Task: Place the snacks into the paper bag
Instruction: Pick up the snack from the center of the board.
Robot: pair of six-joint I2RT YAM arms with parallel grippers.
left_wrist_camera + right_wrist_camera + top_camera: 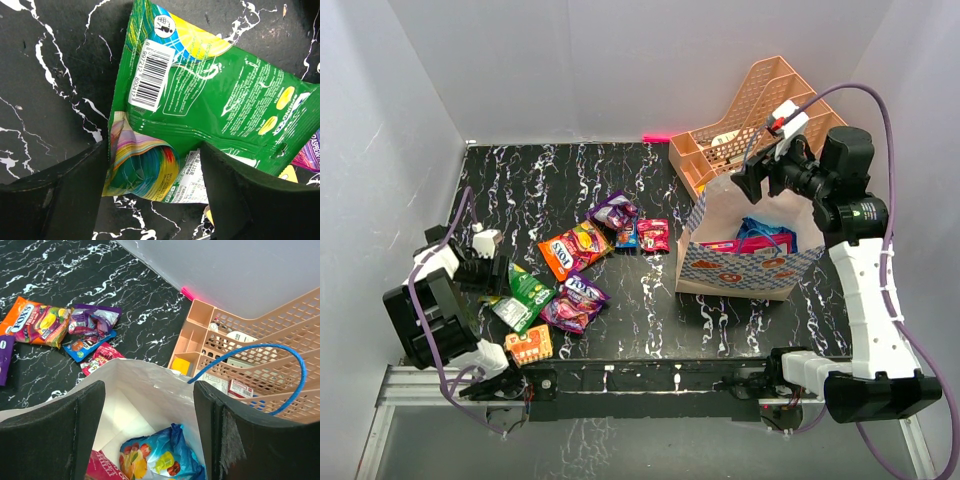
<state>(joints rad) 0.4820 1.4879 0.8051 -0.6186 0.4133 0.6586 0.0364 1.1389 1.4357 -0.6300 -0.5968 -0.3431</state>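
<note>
My left gripper [492,268] is open low over the table, its fingers on either side of the lower corner of a green packet [210,95], which also shows in the top view [527,297]. The packet's curled rainbow-coloured corner [142,170] lies between the fingers. My right gripper [757,182] is open and empty above the mouth of the paper bag [735,272]. Inside the bag [135,390] lie a blue packet [160,460] and a pink one [102,467]. Loose on the table are an orange packet [575,248], purple packets [577,300], a red one [653,234] and a small orange one [528,345].
A peach mesh organizer [760,110] stands right behind the bag, close to the right gripper; it also shows in the right wrist view [250,360]. The bag's blue cord handle [260,347] arches up beside the right finger. A pink marker [657,137] lies by the back wall. White walls enclose the table.
</note>
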